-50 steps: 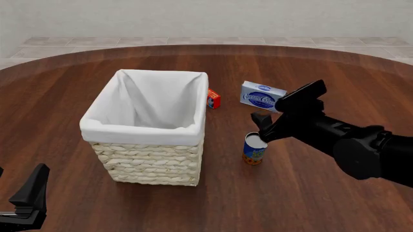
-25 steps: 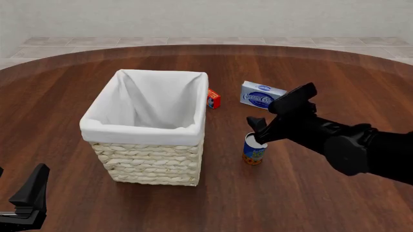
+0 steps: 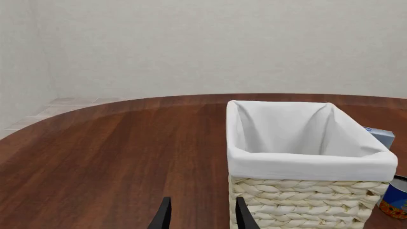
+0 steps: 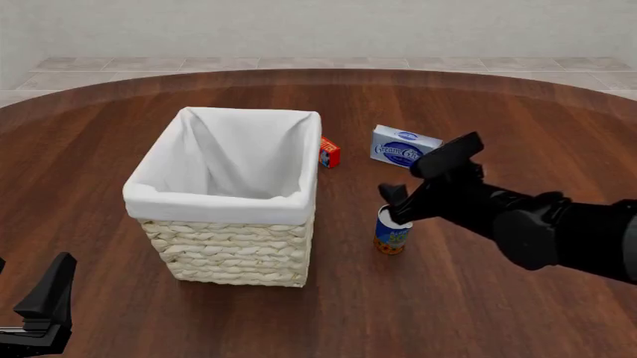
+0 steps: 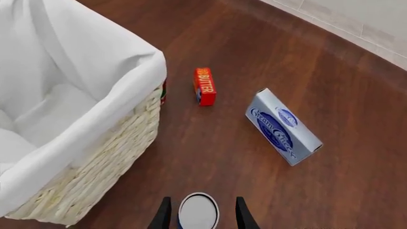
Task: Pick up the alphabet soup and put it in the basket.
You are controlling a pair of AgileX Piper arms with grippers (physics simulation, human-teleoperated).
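Right gripper [image 4: 398, 203] sits right of centre in the front view, its two fingers spread apart and poised just over the pale lid of the alphabet soup [image 4: 393, 231]. In the right wrist view we see that lid [image 5: 198, 211] at the bottom edge, framed between the two fingertips [image 5: 163, 215] with a gap on either side, so nothing is clamped yet. We judge the step in hand to be the approach for the pick. The can stands upright on the table [image 4: 478, 298], just right of the basket [image 4: 231, 203], which fills the left-centre of the frame. Next we need to descend until the fingers straddle the can's sides, then close, lift above the cloth rim and carry it left. Our left gripper [image 3: 200, 217] waits at the lower left, fingers parted and holding nothing.
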